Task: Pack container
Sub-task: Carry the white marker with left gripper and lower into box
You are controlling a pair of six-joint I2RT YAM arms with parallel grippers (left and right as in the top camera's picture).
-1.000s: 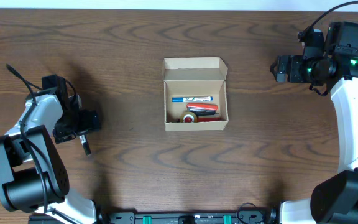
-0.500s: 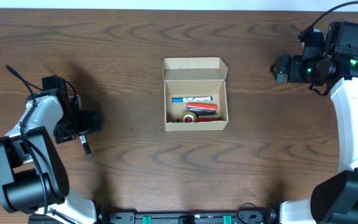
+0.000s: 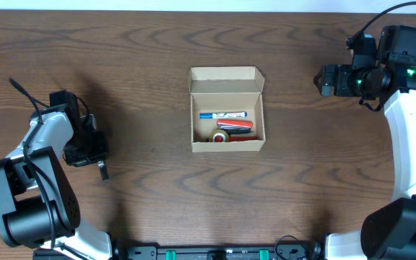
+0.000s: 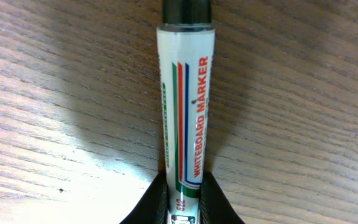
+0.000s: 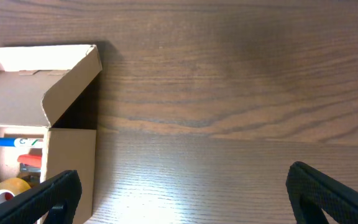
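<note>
Overhead: the tan rectangular cardboard container (image 3: 227, 146) stands at table centre with its flap lid raised at 12 o'clock. It holds a blue-capped white marker (image 3: 226, 115), a red marker (image 3: 237, 125) and a tape roll (image 3: 221, 136). The container lies well apart from both grippers, at 2 o'clock from the left gripper (image 3: 98, 163) and at 8 o'clock from the right gripper (image 3: 324, 79). Left wrist: the jaws are clamped on a white cylindrical whiteboard marker (image 4: 186, 106) over the brown wooden table (image 4: 303, 124). Right wrist: the fingers (image 5: 328, 186) are spread wide apart, and the container is at 9 o'clock.

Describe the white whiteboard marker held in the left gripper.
The white, plastic-looking marker has a black cap, red and green stripes, and red "WHITEBOARD MARKER" lettering along its barrel. The left gripper pinches its other end between black fingers. It extends over the brown wood table; whether it touches the table is unclear.
</note>
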